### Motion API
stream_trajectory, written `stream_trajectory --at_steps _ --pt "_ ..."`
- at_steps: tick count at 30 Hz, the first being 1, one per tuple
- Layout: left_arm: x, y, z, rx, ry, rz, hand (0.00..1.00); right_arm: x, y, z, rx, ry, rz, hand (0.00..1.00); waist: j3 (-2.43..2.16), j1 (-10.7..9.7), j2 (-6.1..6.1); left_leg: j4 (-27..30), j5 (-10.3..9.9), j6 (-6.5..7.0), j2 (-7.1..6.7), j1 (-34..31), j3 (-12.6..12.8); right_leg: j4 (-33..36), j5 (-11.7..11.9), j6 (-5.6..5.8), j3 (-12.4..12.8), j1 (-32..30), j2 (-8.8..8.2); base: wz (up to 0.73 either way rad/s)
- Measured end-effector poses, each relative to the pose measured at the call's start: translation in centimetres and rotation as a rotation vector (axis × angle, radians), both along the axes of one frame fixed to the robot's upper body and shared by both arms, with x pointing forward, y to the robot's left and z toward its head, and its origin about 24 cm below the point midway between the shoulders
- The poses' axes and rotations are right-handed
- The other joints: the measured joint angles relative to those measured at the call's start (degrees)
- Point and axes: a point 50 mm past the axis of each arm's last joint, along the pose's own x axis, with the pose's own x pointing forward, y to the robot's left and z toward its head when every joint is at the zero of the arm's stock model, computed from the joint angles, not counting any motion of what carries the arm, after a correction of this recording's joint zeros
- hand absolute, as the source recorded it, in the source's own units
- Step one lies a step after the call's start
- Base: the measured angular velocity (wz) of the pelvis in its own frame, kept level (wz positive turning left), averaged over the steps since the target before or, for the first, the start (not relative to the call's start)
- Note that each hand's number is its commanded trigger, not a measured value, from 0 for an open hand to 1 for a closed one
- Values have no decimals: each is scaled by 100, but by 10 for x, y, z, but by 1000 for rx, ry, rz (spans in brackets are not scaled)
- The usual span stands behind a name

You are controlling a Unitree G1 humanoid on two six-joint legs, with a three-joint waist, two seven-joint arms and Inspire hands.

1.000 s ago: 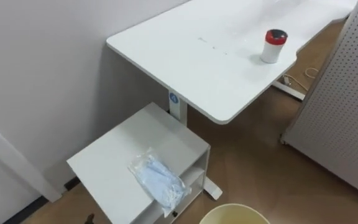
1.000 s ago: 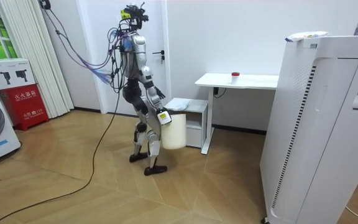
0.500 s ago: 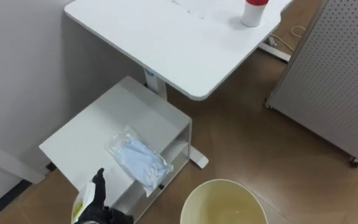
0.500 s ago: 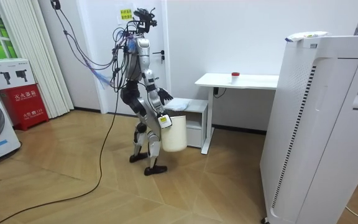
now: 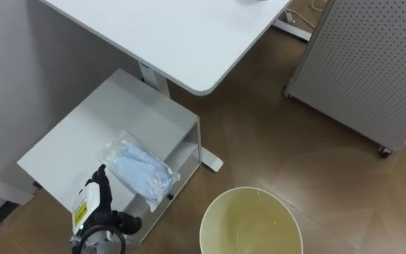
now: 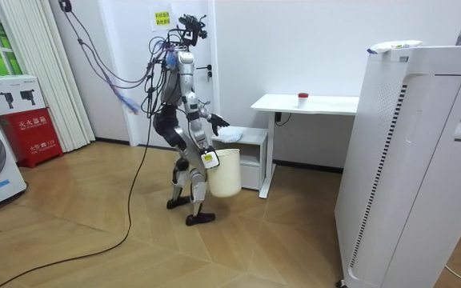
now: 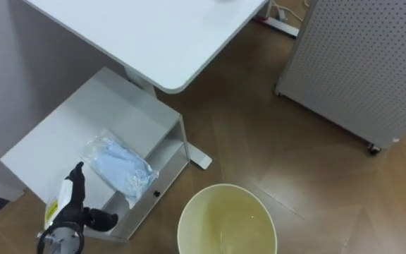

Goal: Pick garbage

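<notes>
Pale blue, the crumpled bag (image 5: 138, 169) lies on the low white cabinet (image 5: 83, 134), near its front edge; we see the left hand (image 5: 99, 212) over the cabinet's near corner, just beside the bag, fingers straight, thumb spread, holding nothing; a cream bucket (image 5: 224, 219) shows right of the cabinet.

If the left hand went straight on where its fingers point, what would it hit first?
Probably the crumpled plastic bag on the low white cabinet, just ahead of the left hand; the hand's height above it is unclear.
</notes>
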Motion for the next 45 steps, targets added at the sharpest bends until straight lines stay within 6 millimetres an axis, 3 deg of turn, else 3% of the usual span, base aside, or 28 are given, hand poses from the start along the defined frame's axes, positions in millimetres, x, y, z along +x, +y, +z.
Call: stream_trajectory --at_steps 6,23,34,45 --pt "11 -8 10 104 -33 -97 0 5 3 3 2 -28 -8 100 25 -26 28 249 -62 -11 76 -321 18 80 17 -28 12 -262 49 -2" --pt "23 -11 24 186 -86 -152 0 21 12 12 34 -100 1 100 41 -70 36 501 -90 7 81 -767 66 211 31 -41 13 -703 14 -1" --pt "30 -15 32 282 -111 -216 0 25 13 14 99 -119 -64 100 103 -102 47 518 -102 23 116 -1023 77 239 53 -57 -29 -927 13 1" --pt "31 -7 32 351 -72 -228 0 25 17 13 106 -116 -39 100 109 -227 43 649 -146 60 175 -1092 173 285 52 -56 -20 -983 14 -1"
